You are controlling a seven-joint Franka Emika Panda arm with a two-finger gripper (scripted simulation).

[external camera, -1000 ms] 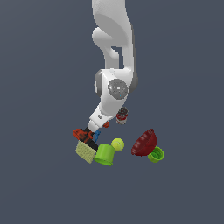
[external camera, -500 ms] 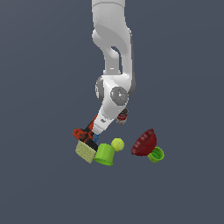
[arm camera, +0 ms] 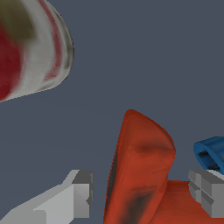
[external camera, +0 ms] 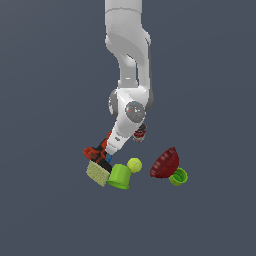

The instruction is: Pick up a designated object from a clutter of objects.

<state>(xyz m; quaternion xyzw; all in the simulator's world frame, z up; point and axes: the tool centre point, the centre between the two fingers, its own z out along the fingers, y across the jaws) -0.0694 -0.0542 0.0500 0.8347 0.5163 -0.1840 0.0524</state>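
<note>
Fingers [arm camera: 142,199] astride red drill [arm camera: 140,170]

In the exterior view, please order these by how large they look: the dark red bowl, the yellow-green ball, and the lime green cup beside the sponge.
1. The dark red bowl looks largest.
2. The lime green cup beside the sponge is a little smaller; the gap is slight.
3. The yellow-green ball is clearly smallest.

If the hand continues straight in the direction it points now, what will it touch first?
Most likely the red drill. In the wrist view its body stands between the two fingers of the open hand, apart from both. The blue piece lies beside it; depth is unclear.
</note>
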